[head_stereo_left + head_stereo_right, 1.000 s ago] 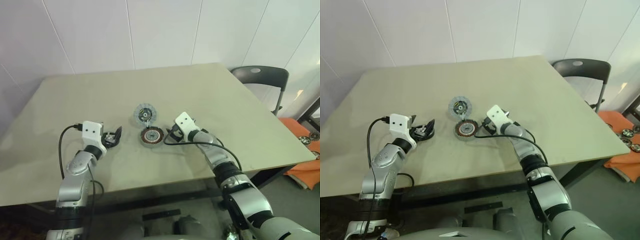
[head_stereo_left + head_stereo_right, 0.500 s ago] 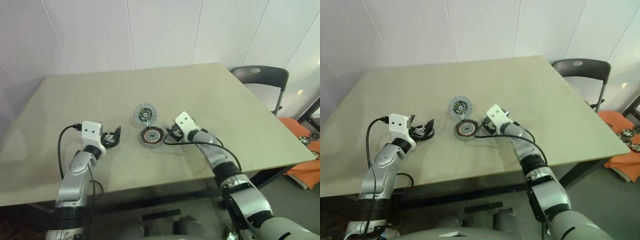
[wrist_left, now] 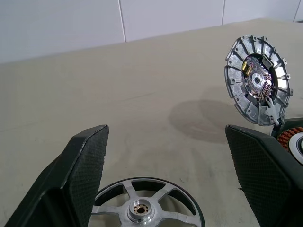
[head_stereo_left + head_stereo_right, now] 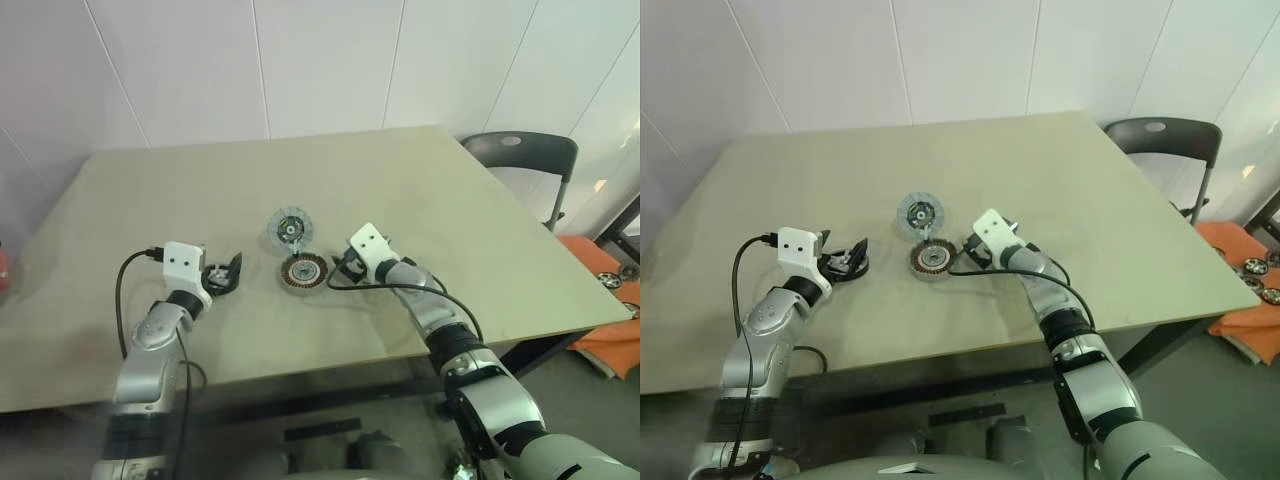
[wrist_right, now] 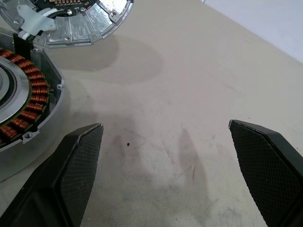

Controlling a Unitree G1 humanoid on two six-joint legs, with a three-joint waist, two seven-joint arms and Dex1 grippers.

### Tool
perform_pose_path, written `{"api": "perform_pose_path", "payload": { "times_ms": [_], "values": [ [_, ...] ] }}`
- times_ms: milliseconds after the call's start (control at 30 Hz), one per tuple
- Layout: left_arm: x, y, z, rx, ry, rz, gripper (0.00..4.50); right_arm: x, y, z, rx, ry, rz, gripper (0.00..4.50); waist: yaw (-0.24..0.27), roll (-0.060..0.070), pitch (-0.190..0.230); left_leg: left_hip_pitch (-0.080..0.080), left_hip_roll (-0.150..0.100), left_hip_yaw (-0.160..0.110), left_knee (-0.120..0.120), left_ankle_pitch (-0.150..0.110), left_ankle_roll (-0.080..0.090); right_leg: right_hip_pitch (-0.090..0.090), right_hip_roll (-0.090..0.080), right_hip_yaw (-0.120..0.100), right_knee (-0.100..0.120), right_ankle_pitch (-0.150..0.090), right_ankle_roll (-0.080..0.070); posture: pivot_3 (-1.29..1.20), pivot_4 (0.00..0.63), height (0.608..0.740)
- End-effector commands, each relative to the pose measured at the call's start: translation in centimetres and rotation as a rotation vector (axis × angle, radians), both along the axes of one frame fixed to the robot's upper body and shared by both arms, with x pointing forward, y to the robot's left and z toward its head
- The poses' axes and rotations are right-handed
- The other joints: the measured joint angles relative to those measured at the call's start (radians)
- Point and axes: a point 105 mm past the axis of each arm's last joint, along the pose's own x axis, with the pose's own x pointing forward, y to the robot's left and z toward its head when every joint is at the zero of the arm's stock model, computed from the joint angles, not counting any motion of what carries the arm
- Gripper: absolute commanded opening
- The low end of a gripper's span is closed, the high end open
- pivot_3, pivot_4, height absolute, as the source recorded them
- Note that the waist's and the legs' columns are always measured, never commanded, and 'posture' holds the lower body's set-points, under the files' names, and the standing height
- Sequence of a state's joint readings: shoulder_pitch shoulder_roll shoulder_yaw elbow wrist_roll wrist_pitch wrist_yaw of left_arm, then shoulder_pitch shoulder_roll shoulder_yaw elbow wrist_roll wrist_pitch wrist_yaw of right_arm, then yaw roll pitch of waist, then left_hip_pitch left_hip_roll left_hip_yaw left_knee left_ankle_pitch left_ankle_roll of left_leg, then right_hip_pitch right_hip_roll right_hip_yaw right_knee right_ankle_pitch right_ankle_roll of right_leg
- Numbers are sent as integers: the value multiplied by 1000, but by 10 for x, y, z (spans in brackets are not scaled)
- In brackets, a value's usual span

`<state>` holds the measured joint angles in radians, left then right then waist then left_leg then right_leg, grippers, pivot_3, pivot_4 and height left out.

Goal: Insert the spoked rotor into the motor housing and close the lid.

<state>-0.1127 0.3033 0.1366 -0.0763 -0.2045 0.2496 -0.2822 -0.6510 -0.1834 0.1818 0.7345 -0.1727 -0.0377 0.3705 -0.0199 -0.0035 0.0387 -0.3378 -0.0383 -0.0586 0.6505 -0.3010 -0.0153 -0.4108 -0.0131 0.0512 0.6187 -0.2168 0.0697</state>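
We find the spoked rotor (image 3: 142,210) flat on the table (image 4: 420,190), between the spread, empty fingers of the left gripper (image 4: 229,274). The motor housing (image 4: 303,271) sits mid-table, its hinged lid (image 4: 290,228) raised behind it. The right gripper (image 4: 343,268) hangs just beside the housing, fingers wide apart, gripping nothing.

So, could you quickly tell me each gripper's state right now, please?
Left gripper: open, holding nothing, over a black-rimmed spoked metal wheel.
Right gripper: open, empty.
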Motion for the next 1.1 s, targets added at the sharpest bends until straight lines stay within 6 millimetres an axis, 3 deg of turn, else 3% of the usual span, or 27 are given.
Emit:
{"api": "perform_pose_path", "payload": {
  "times_ms": [33, 1100],
  "values": [
    [3, 3, 13, 18, -49, 5, 4184, 6, 5, 23, 27, -75, 12, 4439, 0, 0, 0, 0, 0, 0, 0, 0, 0, 0, 0, 0, 0, 0, 0, 0, 0, 740],
    [3, 6, 14, 22, -52, 17, 4184, 8, 8, 25, 27, -77, 20, 4439, 0, 0, 0, 0, 0, 0, 0, 0, 0, 0, 0, 0, 0, 0, 0, 0, 0, 740]
  ]
}}
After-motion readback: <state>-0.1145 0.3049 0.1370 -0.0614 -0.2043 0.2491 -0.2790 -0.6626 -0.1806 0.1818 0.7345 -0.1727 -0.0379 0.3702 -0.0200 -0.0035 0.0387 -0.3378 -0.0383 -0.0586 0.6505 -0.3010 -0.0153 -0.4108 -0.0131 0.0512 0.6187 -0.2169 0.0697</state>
